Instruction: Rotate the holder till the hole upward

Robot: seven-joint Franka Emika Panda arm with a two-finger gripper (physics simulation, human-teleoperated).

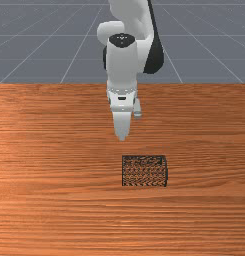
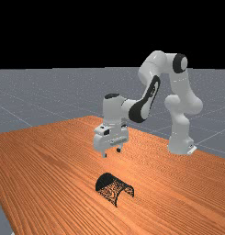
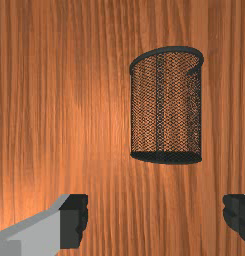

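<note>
Black-tipped fingers (image 3: pixel 74 222) stood nearest the wrist camera, spread wide, with nothing gripped between them. From where I watched, the gripper (image 2: pixel 111 152) hung over the table (image 1: pixel 44 200), pointing downward, and touched neither wood nor mesh. I took that height and wide spread for readiness: there was room to shift across and come down with a finger on each side of the holder (image 1: pixel 144 171).

That holder lay on its side on the table, apart from the gripper, nearer the front camera and toward the front view's right. Its closed base (image 3: pixel 166 158) was the end closer to the gripper, while its open end (image 3: pixel 174 49) looked away from it, toward the front view's right. So the task, as I judged it, called for raising the open end and setting the base beneath; a loose hold might let the curved wall roll or slip. The arm (image 2: pixel 180 87) reached out from its mount, well above the work.

It was a black mesh thing, fine enough for the orange-brown grain to glow through. A thicker band edged the open end, and the far view gave the wall an arched look. Whether it closed fully underneath, I couldn't tell.
</note>
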